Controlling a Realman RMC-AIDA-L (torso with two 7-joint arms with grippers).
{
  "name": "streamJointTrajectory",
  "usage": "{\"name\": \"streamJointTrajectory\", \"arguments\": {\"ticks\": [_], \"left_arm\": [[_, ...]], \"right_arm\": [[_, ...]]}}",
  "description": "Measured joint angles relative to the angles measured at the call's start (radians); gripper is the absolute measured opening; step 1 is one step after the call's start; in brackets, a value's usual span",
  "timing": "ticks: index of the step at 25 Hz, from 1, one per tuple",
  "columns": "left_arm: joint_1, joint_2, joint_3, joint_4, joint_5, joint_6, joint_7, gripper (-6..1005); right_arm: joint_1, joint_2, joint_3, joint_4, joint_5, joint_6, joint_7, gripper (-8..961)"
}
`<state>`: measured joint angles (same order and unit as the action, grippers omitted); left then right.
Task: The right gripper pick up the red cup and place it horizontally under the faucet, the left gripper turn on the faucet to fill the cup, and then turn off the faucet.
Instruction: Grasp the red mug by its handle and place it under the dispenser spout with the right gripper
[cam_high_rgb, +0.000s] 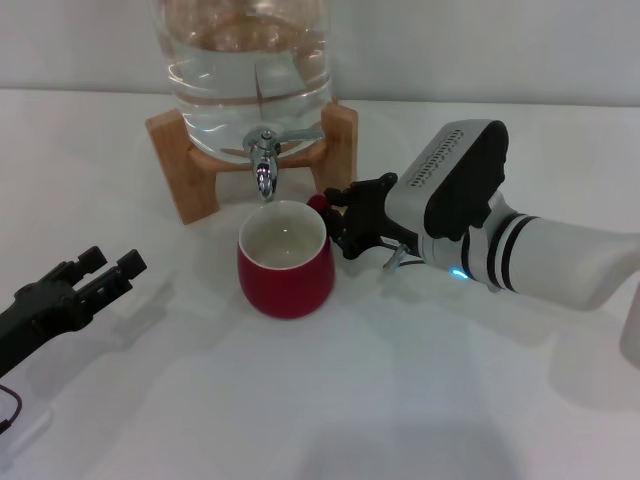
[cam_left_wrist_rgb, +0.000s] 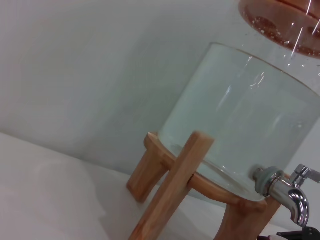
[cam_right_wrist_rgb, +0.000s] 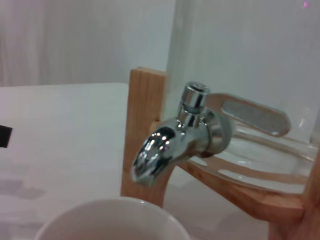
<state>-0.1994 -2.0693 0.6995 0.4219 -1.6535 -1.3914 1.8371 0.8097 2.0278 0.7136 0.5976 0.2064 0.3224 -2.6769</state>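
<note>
Head view: right gripper (cam_high_rgb: 343, 222) sits at the red cup's (cam_high_rgb: 286, 262) handle side, black fingers closed around the small red handle, silver-white wrist reaching in from the right. Cup stands upright on the white table (cam_high_rgb: 400, 400), mouth open upward, directly below the chrome faucet (cam_high_rgb: 264, 160) of the clear water jar (cam_high_rgb: 250, 60), which rests on a wooden stand (cam_high_rgb: 175, 160). Left gripper (cam_high_rgb: 95, 275) lies low at the left, well apart from cup and faucet, fingers spread and holding nothing.
</note>
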Motion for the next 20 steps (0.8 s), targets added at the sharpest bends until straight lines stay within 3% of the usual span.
{"name": "streamJointTrajectory", "arguments": {"ticks": [20], "left_arm": [[0.000,0.000,0.000,0.000,0.002,0.000,0.001,833]], "right_arm": [[0.020,0.000,0.002,0.001,0.024,-0.023,0.003,192]]}}
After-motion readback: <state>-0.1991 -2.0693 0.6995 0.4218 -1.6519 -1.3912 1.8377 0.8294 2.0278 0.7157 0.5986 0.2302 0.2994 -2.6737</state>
